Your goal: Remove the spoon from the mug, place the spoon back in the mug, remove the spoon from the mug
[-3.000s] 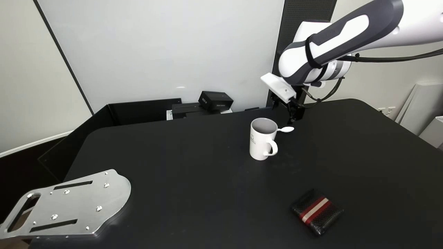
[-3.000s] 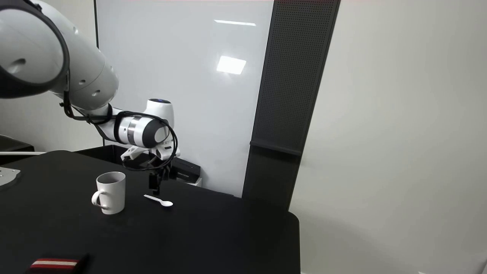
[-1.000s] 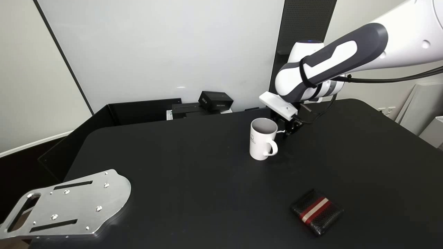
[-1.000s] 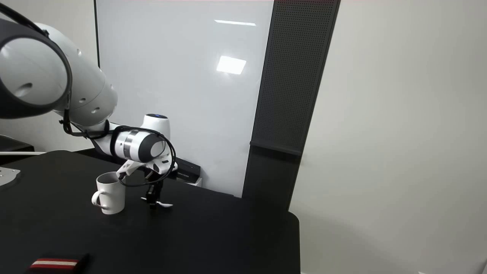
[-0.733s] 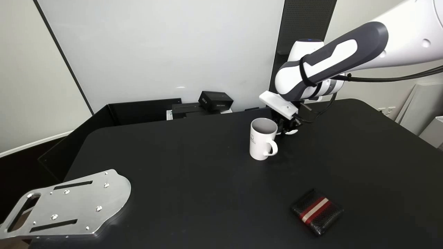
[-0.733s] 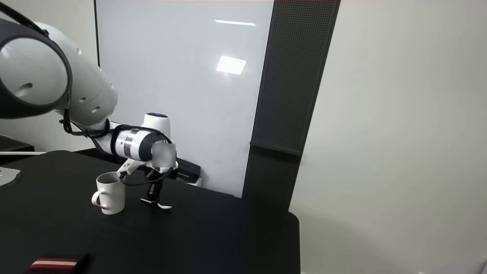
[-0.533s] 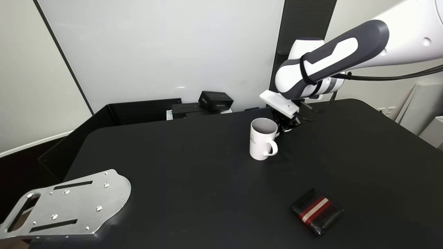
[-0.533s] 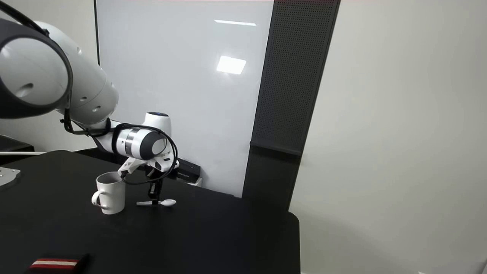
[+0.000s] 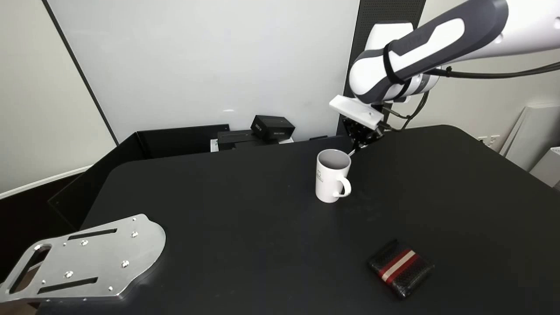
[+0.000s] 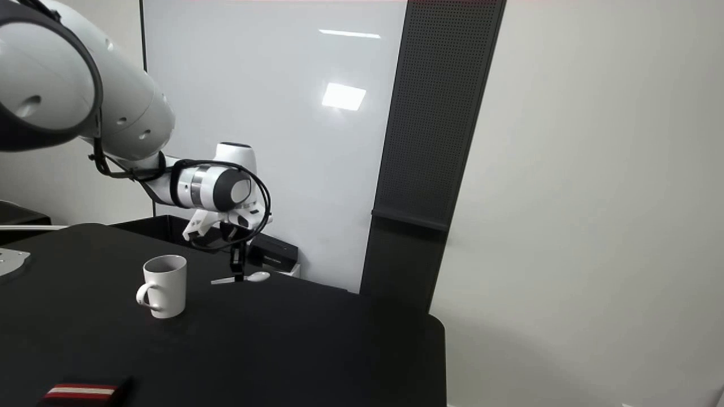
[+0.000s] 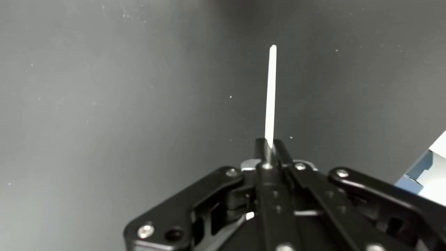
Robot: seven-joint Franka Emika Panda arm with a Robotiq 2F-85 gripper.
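Observation:
The white spoon (image 10: 259,276) hangs above the dark table, with my gripper (image 10: 238,276) shut on it. In the wrist view its thin handle (image 11: 271,94) points away from between the fingertips, which hide the part they hold; the bowl lies under the gripper there, mostly hidden. The plain white mug (image 10: 169,288) stands upright on the table, to the left of the spoon and apart from it. In an exterior view, the mug (image 9: 328,183) partly covers the spoon's end, and the gripper (image 9: 357,145) is behind it to the right.
A black block with a red and white stripe (image 9: 400,267) lies toward the front right. A silver metal plate (image 9: 100,258) rests at the left edge. Black boxes (image 9: 273,127) sit beyond the table's far edge. A white and blue object (image 11: 433,174) enters the wrist view at right.
The gripper has come down over the spoon on the table, shut on it and risen again. The spoon has turned in its grip and been lifted. The mug has stayed put.

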